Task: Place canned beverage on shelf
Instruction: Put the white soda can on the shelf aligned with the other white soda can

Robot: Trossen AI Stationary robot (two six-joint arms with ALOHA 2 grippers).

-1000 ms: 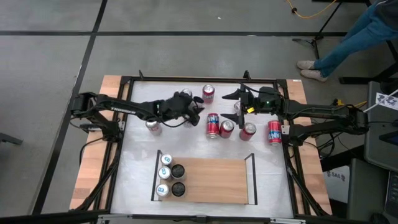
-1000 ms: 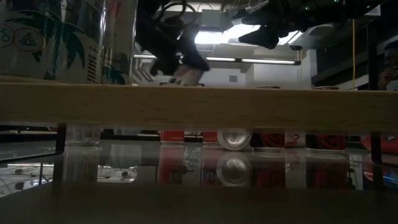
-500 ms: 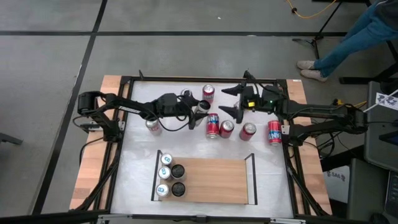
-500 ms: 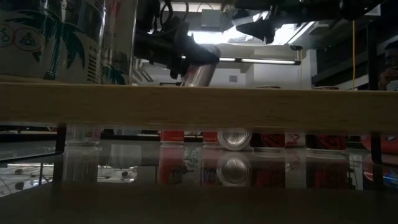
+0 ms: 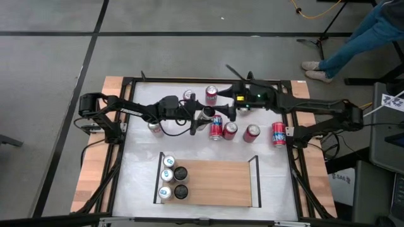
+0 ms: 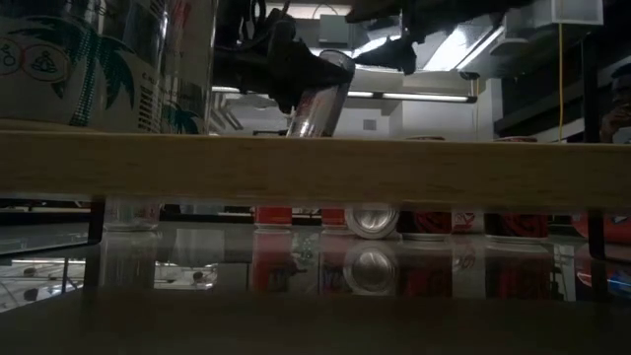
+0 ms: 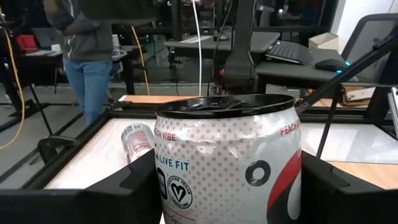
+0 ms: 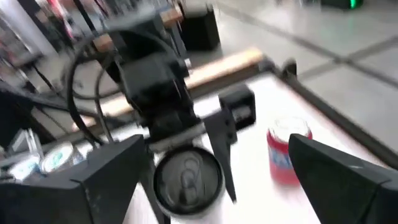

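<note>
My left gripper (image 5: 202, 114) hangs over the far middle of the table, shut on a white canned beverage with pink dots (image 7: 227, 162). In the low view the can (image 6: 320, 94) hangs above the table, leaning a little. My right gripper (image 5: 228, 107) hovers open just to the can's right, with nothing between its fingers; its wrist view looks down on the can's top (image 8: 186, 177). The shelf (image 5: 221, 183), a light-wood panel with black rails, lies near the front edge. Several cans (image 5: 172, 176) stand on its left end. My left gripper pinches the can's side wall (image 7: 163, 186) between its two fingers (image 7: 118, 193), one on each side, below the rim. The fingers come level from the table's left. The can is lifted clear of the table, top up and slightly tilted.
Several red cans (image 5: 216, 126) stand or lie in a row behind the shelf (image 5: 251, 133) (image 5: 278, 133), with another (image 5: 211, 94) at the far edge. Silver cans (image 5: 154, 128) (image 5: 188, 96) sit on the left. The shelf's right part is bare wood. A person's legs (image 5: 353, 38) show beyond the table.
My left gripper has tipped from pointing down to level and rolled, bringing the can from under the hand to nearly upright, top showing. My right gripper has risen and moved toward the table's left, closer to the held can, staying open.
</note>
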